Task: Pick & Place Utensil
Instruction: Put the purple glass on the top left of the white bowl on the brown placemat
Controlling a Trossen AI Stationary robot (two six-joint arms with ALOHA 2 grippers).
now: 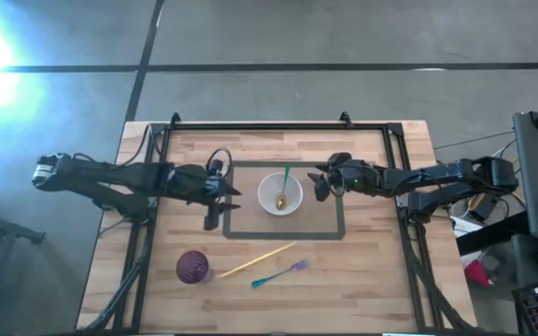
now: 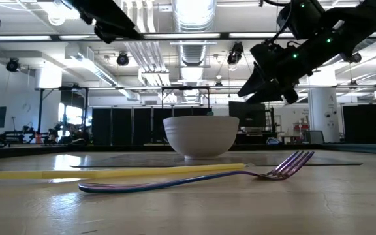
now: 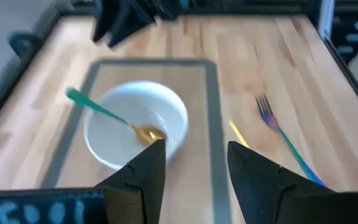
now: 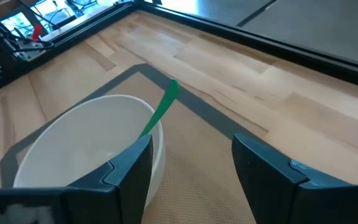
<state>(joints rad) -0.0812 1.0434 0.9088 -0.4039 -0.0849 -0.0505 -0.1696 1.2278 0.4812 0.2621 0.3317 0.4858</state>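
Note:
A white bowl (image 1: pixel 279 193) stands on the grey-edged mat (image 1: pixel 330 224) at the table's middle. A spoon with a green handle (image 1: pixel 286 174) lies in it, its gold head (image 3: pixel 149 133) on the bowl's floor and its handle leaning over the far rim. A purple-and-teal fork (image 1: pixel 279 273) and a yellow stick (image 1: pixel 256 260) lie on the wood nearer the front edge. My left gripper (image 1: pixel 224 191) hangs open just left of the bowl. My right gripper (image 1: pixel 320 183) hangs open just right of it. Both are raised above the table (image 2: pixel 266 78).
A dark purple cup (image 1: pixel 192 267) stands at the table's near left, beside the yellow stick's end. Black frame rails (image 1: pixel 152 168) run along the table's left, right and far sides. Bare wood lies at the near right.

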